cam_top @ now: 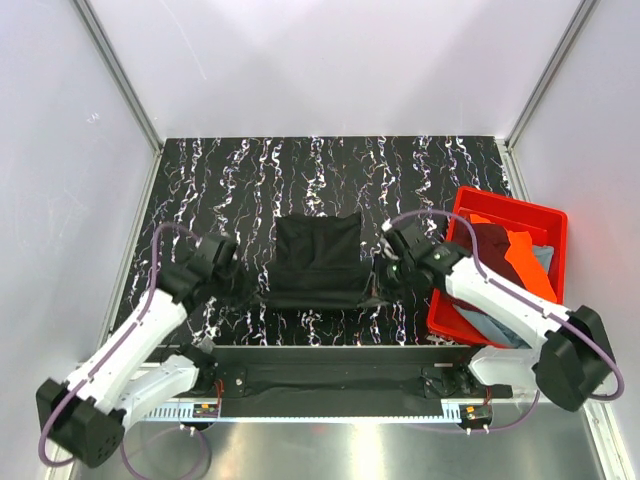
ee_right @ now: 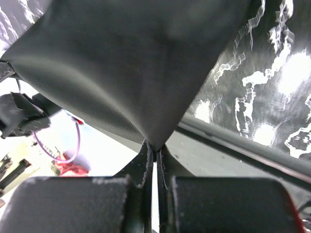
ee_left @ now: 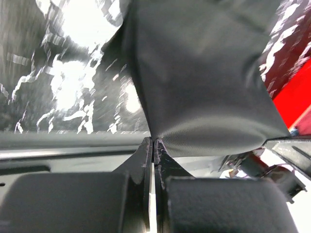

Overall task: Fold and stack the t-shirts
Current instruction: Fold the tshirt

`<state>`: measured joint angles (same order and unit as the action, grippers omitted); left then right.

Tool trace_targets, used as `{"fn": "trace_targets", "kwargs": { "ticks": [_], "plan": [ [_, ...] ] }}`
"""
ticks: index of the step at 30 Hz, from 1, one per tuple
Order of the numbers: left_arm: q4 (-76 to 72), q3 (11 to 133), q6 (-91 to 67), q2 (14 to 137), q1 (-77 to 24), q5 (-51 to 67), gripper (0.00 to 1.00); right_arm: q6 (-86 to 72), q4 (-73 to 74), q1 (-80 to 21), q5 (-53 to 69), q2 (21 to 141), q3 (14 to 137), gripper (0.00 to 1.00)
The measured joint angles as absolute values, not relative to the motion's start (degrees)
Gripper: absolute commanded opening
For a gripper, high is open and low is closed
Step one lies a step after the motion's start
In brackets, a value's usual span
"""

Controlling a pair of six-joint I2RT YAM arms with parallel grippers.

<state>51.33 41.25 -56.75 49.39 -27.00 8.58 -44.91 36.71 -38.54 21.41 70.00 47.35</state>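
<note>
Spread mid-table on the black marbled tabletop (cam_top: 400, 170): a black t-shirt (cam_top: 318, 262), roughly square in outline, its near edge drawn into a straight line between the two arms. Held at both near corners. At the shirt's 8 o'clock corner, pinched by the left gripper (cam_top: 247, 288), jaws pressed fully together on the cloth. From the left wrist view, closed to a hairline slit at the left gripper (ee_left: 153, 145), with the black t-shirt (ee_left: 204, 73) fanning out from the pinch toward 1 o'clock, smooth and taut. At the shirt's 4 o'clock corner, clamped the same way by the right gripper (cam_top: 382, 288), nothing but fabric between the fingers. From the right wrist view, shut tight at the right gripper (ee_right: 154, 151), with the black t-shirt (ee_right: 126, 63) spreading from the pinch toward 11 o'clock and filling most of the frame. At 3 o'clock from the shirt, just beside the table's right edge: a red plastic bin (cam_top: 555, 222), crossed from its left side to its 4 o'clock corner by the right forearm. Inside the bin, an orange t-shirt (cam_top: 522, 262) crumpled toward the middle and a grey-blue t-shirt (cam_top: 492, 326) bunched at the near end. Impossible to tell from above whether the pinched corners are raised off the tabletop or resting on it.
</note>
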Motion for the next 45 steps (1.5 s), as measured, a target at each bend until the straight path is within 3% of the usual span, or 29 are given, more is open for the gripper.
{"fn": "trace_targets", "kwargs": {
  "ticks": [17, 34, 37, 39, 41, 43, 45],
  "plan": [
    [51.2, 82.0, -42.0, 91.9, -18.0, 7.5, 0.0, -31.5, 47.6, -24.5, 22.1, 102.7, 86.7, 0.0],
    [48.7, 105.3, -34.9, 117.4, -13.3, 11.7, 0.0, -26.7, 51.1, -16.8, 26.8, 127.0, 112.4, 0.01],
    [45.9, 112.3, -33.5, 124.9, -13.1, 12.0, 0.19, -26.9, 48.9, -14.8, 27.1, 131.9, 115.6, 0.35],
    [42.1, 114.8, -32.9, 128.9, -13.1, 12.0, 0.44, -26.7, 48.6, -13.4, 27.0, 137.8, 122.2, 0.41],
    [41.9, 120.5, -32.5, 133.7, -13.0, 11.4, 0.48, -26.8, 49.8, -12.1, 27.0, 145.0, 132.3, 0.52],
    [40.8, 125.6, -31.9, 137.6, -12.8, 10.4, 0.52, -27.2, 50.4, -10.8, 26.4, 151.9, 142.9, 0.99],
    [40.0, 126.5, -31.6, 138.3, -12.3, 9.6, 0.6, -26.9, 51.5, -9.7, 25.9, 155.1, 148.8, 1.0]
  ]
}}
